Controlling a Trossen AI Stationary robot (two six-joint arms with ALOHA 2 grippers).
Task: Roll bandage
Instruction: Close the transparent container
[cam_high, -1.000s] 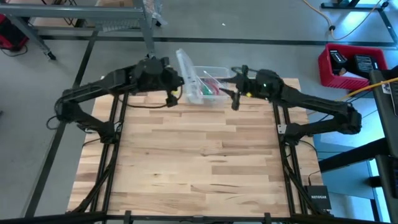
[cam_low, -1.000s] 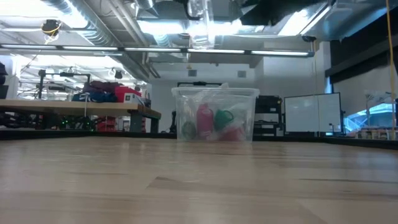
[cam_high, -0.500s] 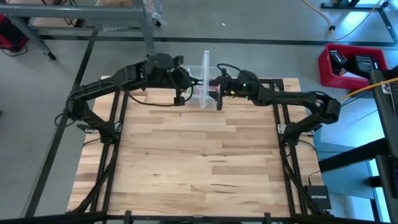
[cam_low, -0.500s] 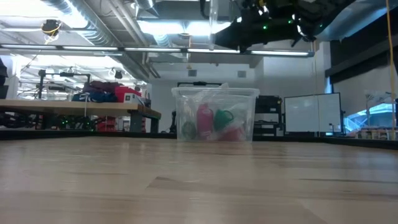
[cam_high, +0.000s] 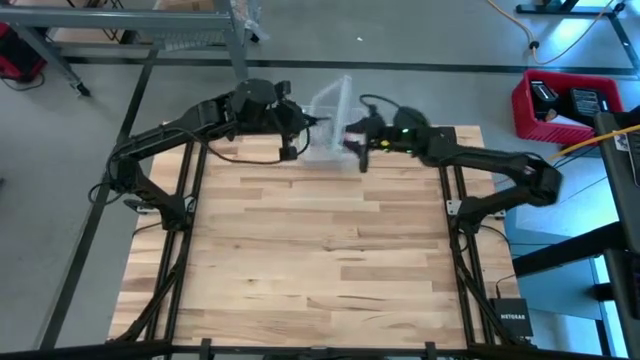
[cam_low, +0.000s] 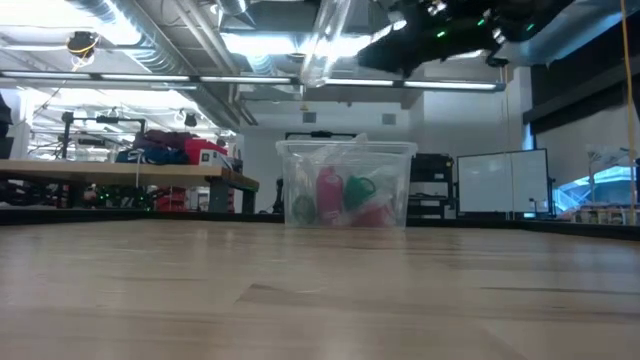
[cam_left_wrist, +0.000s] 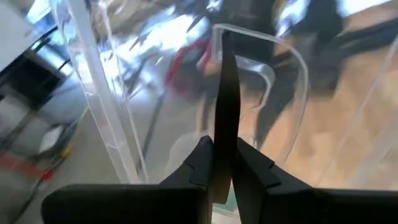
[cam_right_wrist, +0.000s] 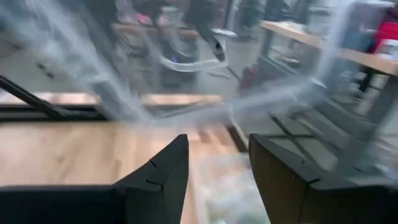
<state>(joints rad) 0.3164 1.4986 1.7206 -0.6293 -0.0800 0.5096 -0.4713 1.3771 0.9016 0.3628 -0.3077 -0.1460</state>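
Observation:
A clear plastic tub (cam_low: 345, 185) stands at the table's far edge. Inside it lies the green bandage (cam_low: 359, 191), a small wad beside a pink-red item (cam_low: 327, 190). The tub's clear lid (cam_low: 325, 40) hangs tilted in the air above the tub. My left gripper (cam_high: 300, 128), just left of the tub, is shut on the lid. My right gripper (cam_high: 356, 145) stands open at the tub's right side, above its rim (cam_right_wrist: 227, 180), with nothing between its fingers (cam_right_wrist: 168, 171). My left gripper pinches the clear lid's edge (cam_left_wrist: 225, 146) between its two fingers (cam_left_wrist: 202, 163). It comes from the table's left, slanting a little downward. The lid is lifted clear of the tub and stands tilted, reaching up and away beyond the fingertips.
Bare wooden tabletop (cam_high: 320, 250) stretches from the tub to the near edge. A red crate (cam_high: 560, 100) sits on the floor beyond the table's right side. Benches and shelves (cam_low: 130, 170) fill the room behind.
My left gripper has carried the lid toward the table's right and slightly up, rolling it from lying slanted over the tub to standing on edge, then tilted. My right gripper has come down and toward the left, closing in on the tub. The tub has stayed put.

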